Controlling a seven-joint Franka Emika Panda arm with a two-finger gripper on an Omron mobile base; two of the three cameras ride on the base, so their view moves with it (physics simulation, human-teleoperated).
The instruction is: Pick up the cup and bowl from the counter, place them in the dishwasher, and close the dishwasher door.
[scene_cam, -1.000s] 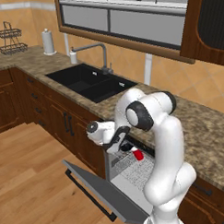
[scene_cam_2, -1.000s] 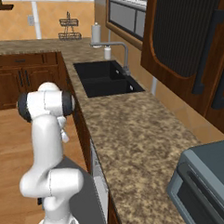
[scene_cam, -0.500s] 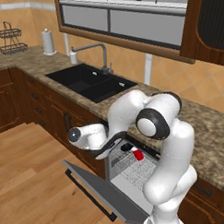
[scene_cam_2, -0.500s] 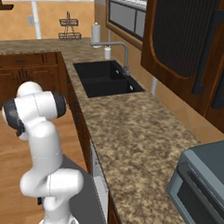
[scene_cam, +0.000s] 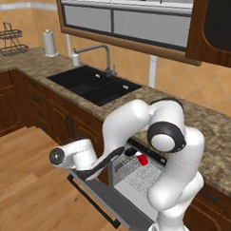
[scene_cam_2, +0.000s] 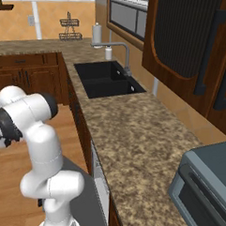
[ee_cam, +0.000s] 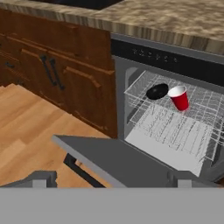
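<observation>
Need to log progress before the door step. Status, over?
Jaws open, empty. Cup and bowl sit in the dishwasher rack. Dishwasher door down, not yet closed. Nothing blocking its swing.

No readable text anywhere; dishwasher [ee_cam: 175,131] control strip [ee_cam: 168,59] bears faint marks (too small to read).

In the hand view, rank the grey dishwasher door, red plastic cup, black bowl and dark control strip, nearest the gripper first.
1. Grey dishwasher door, dropped open just ahead.
2. Dark control strip, above, under the counter edge.
3. Red plastic cup and shallow black bowl, side by side in the rack; too close to call.
</observation>
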